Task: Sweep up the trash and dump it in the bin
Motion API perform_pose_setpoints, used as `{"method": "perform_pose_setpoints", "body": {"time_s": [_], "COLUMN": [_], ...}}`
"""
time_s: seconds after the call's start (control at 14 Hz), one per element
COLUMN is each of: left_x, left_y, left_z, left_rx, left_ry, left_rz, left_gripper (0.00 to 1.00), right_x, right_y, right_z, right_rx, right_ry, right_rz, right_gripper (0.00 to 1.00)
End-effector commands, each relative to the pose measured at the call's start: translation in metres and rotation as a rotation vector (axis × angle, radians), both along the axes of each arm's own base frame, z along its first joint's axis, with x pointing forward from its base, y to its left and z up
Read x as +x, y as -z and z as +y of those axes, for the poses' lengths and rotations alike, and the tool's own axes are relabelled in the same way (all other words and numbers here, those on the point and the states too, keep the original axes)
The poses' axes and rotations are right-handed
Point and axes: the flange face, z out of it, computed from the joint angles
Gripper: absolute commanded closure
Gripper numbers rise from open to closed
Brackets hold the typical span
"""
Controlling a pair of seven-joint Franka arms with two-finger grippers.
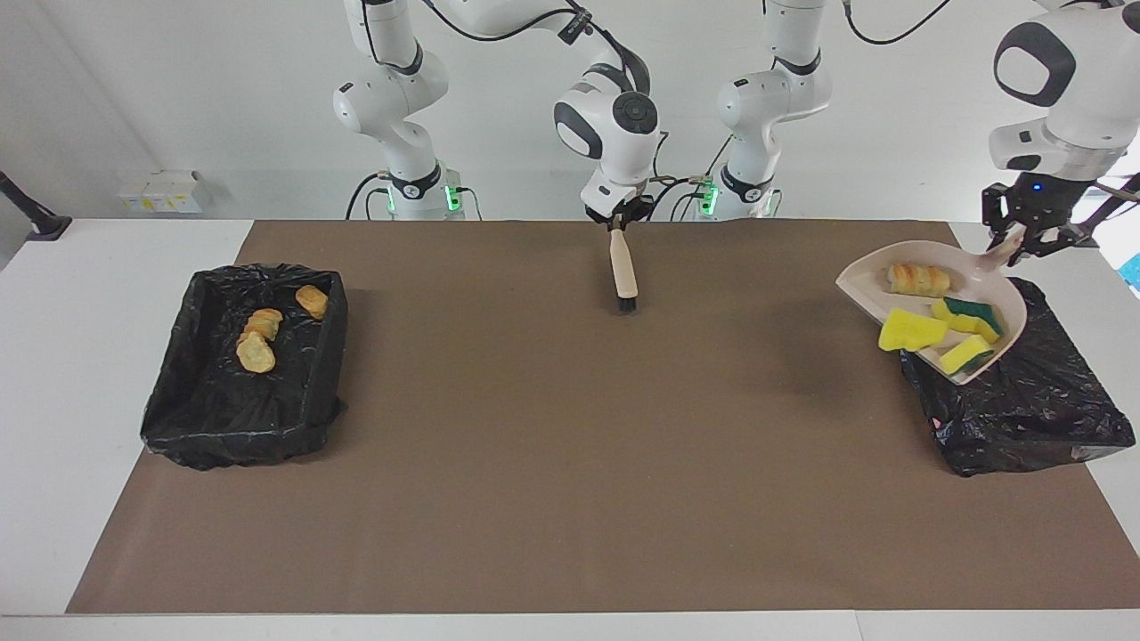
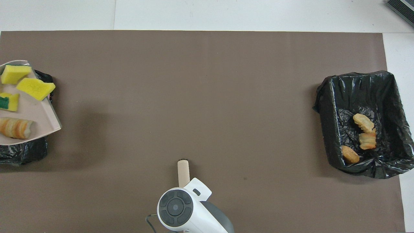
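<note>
Facing view: white wall, brown mat (image 1: 534, 463) on white table (image 1: 80, 356); left jaws (image 1: 1020, 242) grip dustpan (image 1: 1006, 307), right jaws (image 1: 621, 221) brush (image 1: 622, 271).

The dustpan (image 1: 944, 307) hangs over the bin (image 1: 1015, 392) at the left arm's end of the table, with four trash scraps (image 1: 935, 320) in it. The other bin (image 1: 245, 365), at the right arm's end, holds three lumps (image 1: 267, 329). The brush (image 1: 622, 271) hangs between the bins, over the mat (image 1: 570, 445).

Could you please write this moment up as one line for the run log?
left gripper: shut on dustpan handle, loaded dustpan raised over black-lined bin | right gripper: shut on brush, waiting | other bin: three bread pieces
</note>
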Motion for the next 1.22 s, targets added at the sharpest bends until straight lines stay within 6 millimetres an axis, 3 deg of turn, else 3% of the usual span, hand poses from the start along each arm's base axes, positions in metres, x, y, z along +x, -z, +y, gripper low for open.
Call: {"method": "perform_pose_setpoints", "body": {"time_s": [0.0,0.14,0.29,0.36,0.43,0.64,0.86,1.15], "left_x": [0.013,0.021,0.031,0.030,0.029,0.042,0.041,0.049], "left_y": [-0.003,0.003,0.016,0.025,0.024,0.032,0.035,0.022], "left_z": [0.058,0.094,0.105,0.120,0.124,0.101,0.098,0.085], "left_rx": [0.059,0.215,0.327,0.353,0.384,0.574,0.643,0.795], "left_ry": [0.037,0.097,0.149,0.146,0.157,0.236,0.258,0.310], "left_rz": [-0.045,-0.021,-0.018,-0.007,0.003,0.111,0.181,0.274], "left_gripper": [1.00,1.00,1.00,1.00,1.00,1.00,1.00,1.00], "right_x": [0.005,0.015,0.035,0.045,0.055,0.095,0.135,0.170], "right_y": [-0.004,-0.018,-0.041,-0.051,-0.064,-0.108,-0.151,-0.191], "right_z": [-0.002,-0.002,-0.011,-0.019,-0.028,-0.073,-0.121,-0.188], "right_rx": [0.011,0.020,0.016,0.012,0.020,0.023,-0.002,-0.020], "right_ry": [0.033,0.039,0.048,0.048,0.041,-0.014,-0.099,-0.264], "right_rz": [0.006,-0.002,0.003,0.010,0.009,0.008,0.002,-0.076], "right_gripper": [0.01,0.00,0.00,0.00,0.00,0.00,0.00,0.00]}}
